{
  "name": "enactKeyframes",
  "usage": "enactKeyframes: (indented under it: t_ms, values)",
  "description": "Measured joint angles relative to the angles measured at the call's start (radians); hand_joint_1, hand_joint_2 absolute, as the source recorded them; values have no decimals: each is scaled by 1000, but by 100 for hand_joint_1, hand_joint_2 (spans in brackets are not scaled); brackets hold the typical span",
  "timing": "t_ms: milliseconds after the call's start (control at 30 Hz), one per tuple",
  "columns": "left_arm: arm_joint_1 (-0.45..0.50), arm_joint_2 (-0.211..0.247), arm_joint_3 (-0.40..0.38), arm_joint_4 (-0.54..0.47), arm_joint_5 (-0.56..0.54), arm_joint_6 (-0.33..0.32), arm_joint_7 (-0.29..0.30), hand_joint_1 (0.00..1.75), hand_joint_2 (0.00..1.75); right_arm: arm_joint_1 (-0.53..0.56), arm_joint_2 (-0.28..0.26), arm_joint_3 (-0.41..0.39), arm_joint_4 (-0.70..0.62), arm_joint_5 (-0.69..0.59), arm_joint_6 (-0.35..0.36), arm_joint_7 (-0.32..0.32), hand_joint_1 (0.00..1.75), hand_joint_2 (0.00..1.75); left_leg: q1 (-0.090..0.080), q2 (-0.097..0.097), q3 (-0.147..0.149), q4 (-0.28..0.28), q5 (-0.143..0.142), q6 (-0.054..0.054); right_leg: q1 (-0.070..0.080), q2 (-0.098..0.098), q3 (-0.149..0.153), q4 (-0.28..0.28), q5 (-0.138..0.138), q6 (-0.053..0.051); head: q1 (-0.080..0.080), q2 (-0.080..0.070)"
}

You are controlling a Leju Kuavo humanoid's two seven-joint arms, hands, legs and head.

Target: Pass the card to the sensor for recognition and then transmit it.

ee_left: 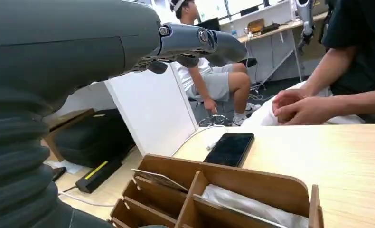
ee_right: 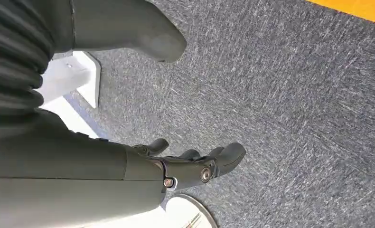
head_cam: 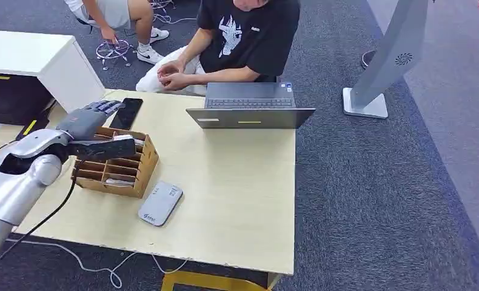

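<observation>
Left arm [head_cam: 19, 176]: silver metal shell, rounded segments, dark gap at the joint; thin black cable trailing beneath.
Left hand [head_cam: 91, 121]: grey, matte, darker blue-grey fingers [head_cam: 107, 108].
Wrist cover [ee_left: 19, 156]: dark grey, ribbed bellows.
Right hand [ee_right: 185, 166]: thick grey thumb [ee_right: 128, 28], dark fingers, two silver screws at the knuckle.

A pale card [ee_left: 159, 178] leans tilted in a slot of the wooden organizer [head_cam: 119, 171] on the tabletop [head_cam: 237, 182]. The flat grey sensor [head_cam: 160, 203] lies just beside the organizer's near corner, face up.
</observation>
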Motion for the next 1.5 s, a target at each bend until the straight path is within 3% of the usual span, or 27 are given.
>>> enactKeyframes:
  t_ms: [500, 900, 1500]
  values:
    - [4, -2, -17, 28, 2, 21, -10, 0, 175, 0, 0, 0, 0, 0, -1, -1, 0, 175, 0, 0, 0, 0, 0, 0, 0, 0, 0, 0, 0, 0, 0, 0]
    - [22, -41, -26, 65, -6, 71, -11, 0, 175, -3, 10, 0, 0, 0, 0, -6, 0, 175, 0, 0, 0, 0, 0, 0, 0, 0, 0, 0, 0, 0, 0, 0]
    - [28, -69, -26, 112, -29, 88, -37, 0, 175, -5, 15, 0, 0, -1, 2, -5, 0, 175, 0, 0, 0, 0, 0, 0, 0, 0, 0, 0, 0, 0, 0, 0]
